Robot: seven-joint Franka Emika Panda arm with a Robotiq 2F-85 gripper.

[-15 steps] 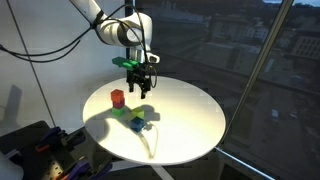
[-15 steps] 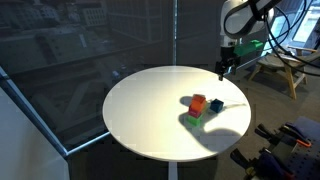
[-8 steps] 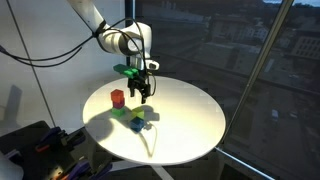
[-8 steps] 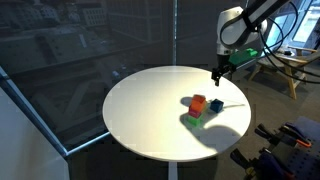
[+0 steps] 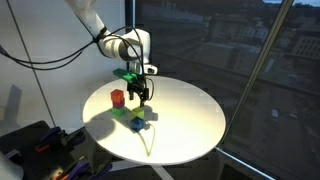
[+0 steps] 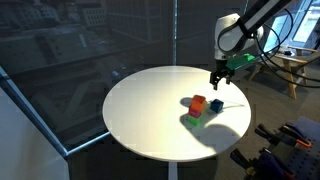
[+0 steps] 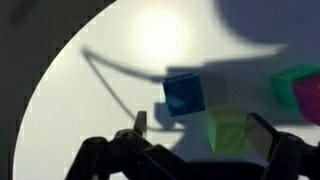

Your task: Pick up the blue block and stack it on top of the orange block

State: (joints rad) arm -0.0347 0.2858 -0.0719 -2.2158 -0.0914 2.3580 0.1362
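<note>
While the hand [image 5: 143, 96] hovers empty, jaws wide, five cubes sit clustered on the counter [image 6: 140, 110]: one blue block [image 7: 183, 95] beside one yellow cube [image 7: 228, 132], one green cube [image 7: 293, 80], one red cube, one orange block [image 6: 198, 102].

We see the dark blue block [image 6: 216, 105] sitting flat on the round white table [image 6: 140, 110], near the stacked red and orange blocks [image 6: 198, 103] but not touching them.
</note>
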